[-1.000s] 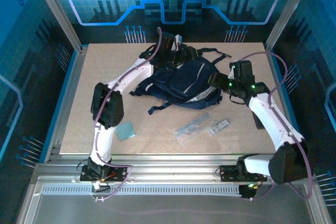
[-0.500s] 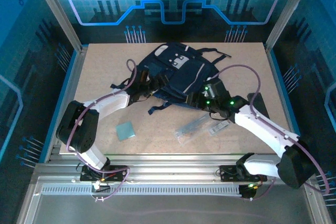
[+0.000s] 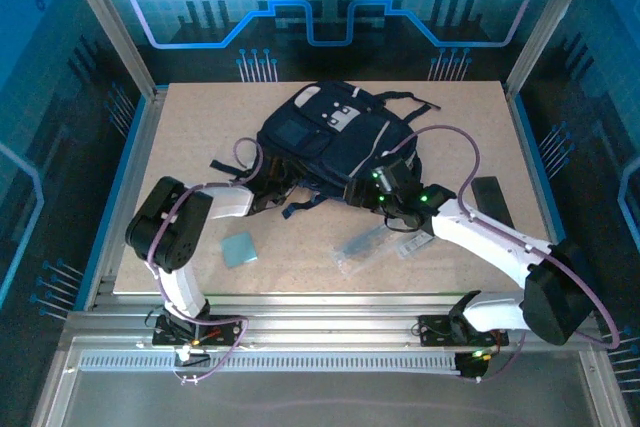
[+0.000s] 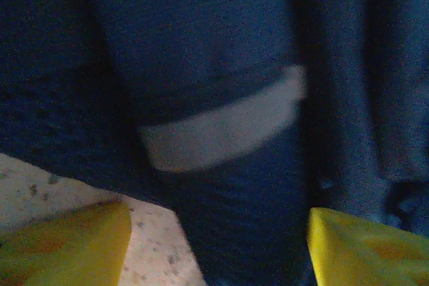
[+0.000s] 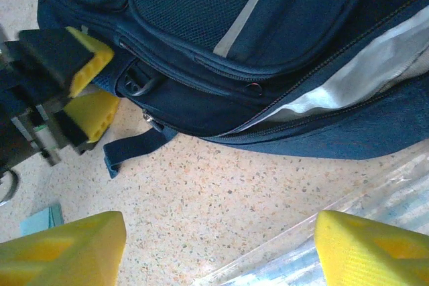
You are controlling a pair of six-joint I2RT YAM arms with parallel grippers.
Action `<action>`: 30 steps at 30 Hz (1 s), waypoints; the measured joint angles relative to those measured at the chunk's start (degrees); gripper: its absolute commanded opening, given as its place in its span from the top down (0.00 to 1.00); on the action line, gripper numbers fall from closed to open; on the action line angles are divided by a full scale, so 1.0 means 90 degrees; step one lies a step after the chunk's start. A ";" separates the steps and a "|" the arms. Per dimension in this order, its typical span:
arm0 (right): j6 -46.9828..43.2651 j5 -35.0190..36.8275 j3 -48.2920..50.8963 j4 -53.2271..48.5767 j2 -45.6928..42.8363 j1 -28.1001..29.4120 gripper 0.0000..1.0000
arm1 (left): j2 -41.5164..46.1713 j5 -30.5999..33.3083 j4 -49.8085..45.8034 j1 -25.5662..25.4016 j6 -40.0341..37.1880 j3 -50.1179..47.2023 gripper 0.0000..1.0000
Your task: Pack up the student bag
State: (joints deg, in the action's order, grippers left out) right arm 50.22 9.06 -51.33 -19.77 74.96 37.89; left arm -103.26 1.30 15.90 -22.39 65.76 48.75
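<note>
— Where do our claws stand?
— Our right claw (image 5: 218,252) gapes wide and empty, just off the near edge of the bag (image 5: 268,45). Our left claw (image 4: 214,249) is parted too, gripping nothing, close by the bag's left side.
— And the bag?
— It lies flat on the table (image 3: 190,137), toward the back, patch up.
— How will it handle for us?
— We reckon soft and floppy. The fabric should sag and bunch, so we'd pinch a strap (image 5: 131,149) or the zip edge, not a smooth panel.
— What do we count?
— One bag, two clear packets (image 3: 365,244), one teal card (image 3: 240,248) and one dark slab (image 3: 491,199) on the right.
</note>
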 measured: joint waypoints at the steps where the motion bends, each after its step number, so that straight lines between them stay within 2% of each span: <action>1: 0.0015 -0.0002 0.0000 0.0017 0.0029 0.0041 0.31 | -0.0012 -0.0010 0.0083 0.0012 0.0053 0.0022 0.60; 2: 0.0019 -0.0005 0.0000 0.0049 0.0061 0.0080 0.33 | -0.0109 -0.0005 0.0185 0.0012 0.0153 0.0109 0.71; 5: 0.0039 -0.0017 0.0000 0.0216 0.0238 0.0204 0.40 | -0.0316 -0.0007 0.0432 0.0012 0.0265 0.0187 0.94; 7: 0.0022 -0.0049 0.0000 0.0408 0.0461 0.0291 0.43 | -0.0318 -0.0017 0.0568 0.0010 0.0386 0.0187 0.99; 11: -0.0090 -0.0197 -0.0024 0.0886 0.1156 0.0430 0.48 | -0.0304 -0.0005 0.0719 -0.0044 0.0549 0.0180 1.00; 21: -0.0301 -0.0216 -0.0707 0.1914 0.2550 0.0690 0.50 | 0.0403 0.0265 0.0631 -0.0442 0.0947 0.0070 1.00; 30: -0.0593 0.1239 -0.1382 0.1897 0.3385 0.1025 0.42 | 0.0510 0.0379 0.0597 -0.0544 0.1207 -0.0019 1.00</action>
State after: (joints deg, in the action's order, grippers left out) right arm 44.88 20.21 -63.77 -2.70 105.43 47.11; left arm -98.67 4.71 21.28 -27.29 76.62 48.58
